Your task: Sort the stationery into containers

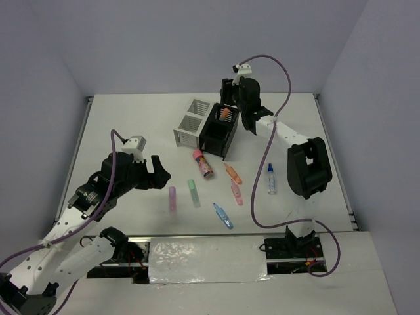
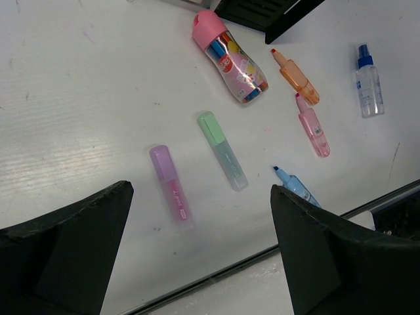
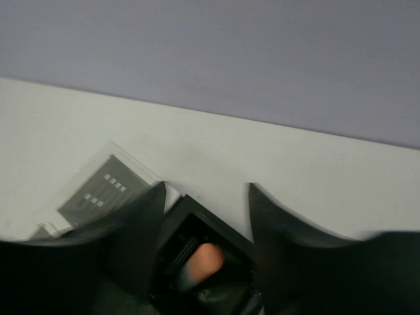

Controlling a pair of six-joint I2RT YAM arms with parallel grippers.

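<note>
I've got the right gripper [image 3: 207,190] spread over the black box [image 1: 216,134], 1 orange pen [image 3: 203,259] inside, and the left gripper [image 2: 200,190] wide apart above the purple highlighter [image 2: 170,186], positioned to grab 1 of 7 not yet sorted.

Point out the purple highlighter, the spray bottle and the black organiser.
purple highlighter [image 2: 172,189], left wrist view, middle of the barrel.
spray bottle [image 2: 369,85], left wrist view, clear body below the blue cap.
black organiser [image 1: 216,138], top external view, near outer wall.
</note>
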